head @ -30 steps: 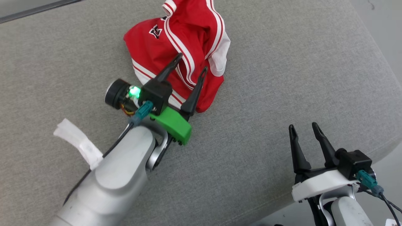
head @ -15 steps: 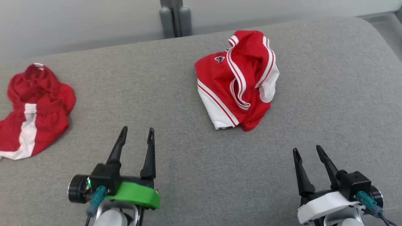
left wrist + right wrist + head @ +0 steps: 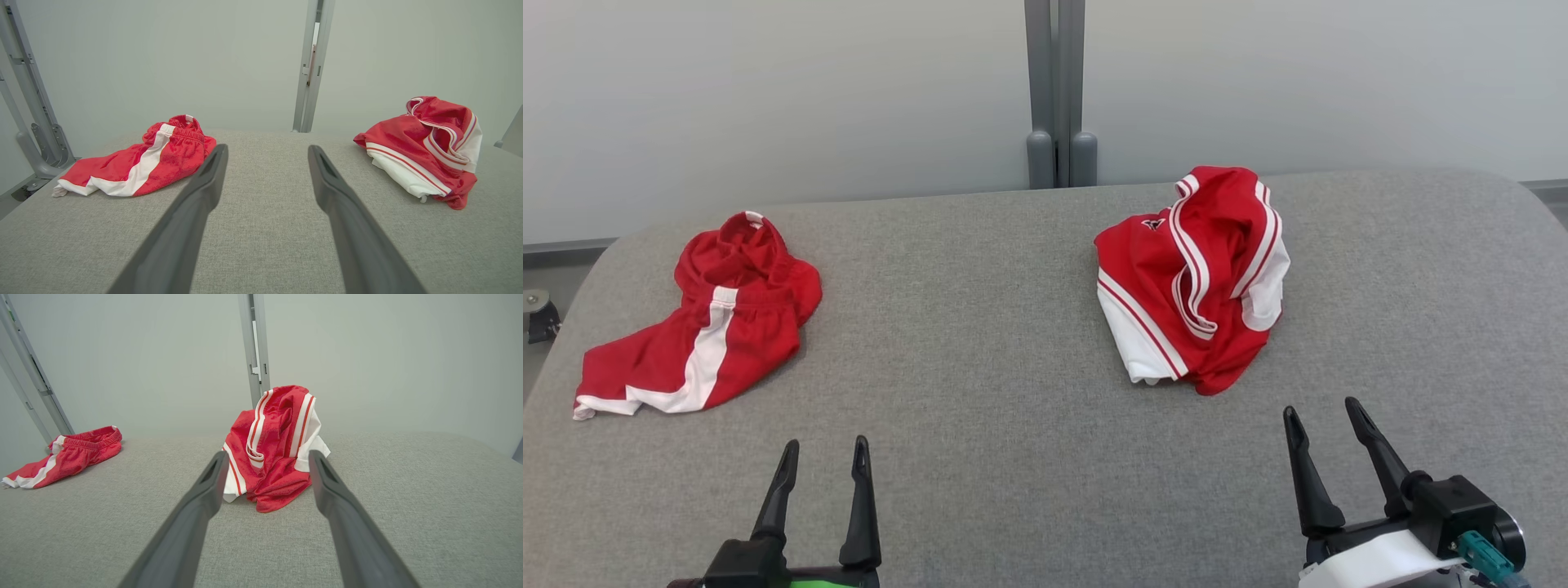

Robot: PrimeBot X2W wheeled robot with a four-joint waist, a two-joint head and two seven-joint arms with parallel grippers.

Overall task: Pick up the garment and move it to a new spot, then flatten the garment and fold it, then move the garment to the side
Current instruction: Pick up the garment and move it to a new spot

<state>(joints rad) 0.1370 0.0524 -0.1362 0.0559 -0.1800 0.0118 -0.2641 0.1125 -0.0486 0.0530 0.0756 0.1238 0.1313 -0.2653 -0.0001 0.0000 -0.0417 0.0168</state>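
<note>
The crumpled red striped garment [image 3: 1188, 278] is lying on the grey surface [image 3: 980, 392] straight ahead of the right tool [image 3: 1321, 408], its long axis running away from the robot, while both tools are hovering released and empty, the left tool [image 3: 825, 445] sitting farther off.

Shorts [image 3: 698, 327] left, jersey [image 3: 1192, 286] right, on table [image 3: 980, 343]

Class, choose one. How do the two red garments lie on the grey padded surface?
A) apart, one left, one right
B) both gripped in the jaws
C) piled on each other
A: the red shorts lie at the left, the striped red garment at the right, bare grey surface between them.
</note>
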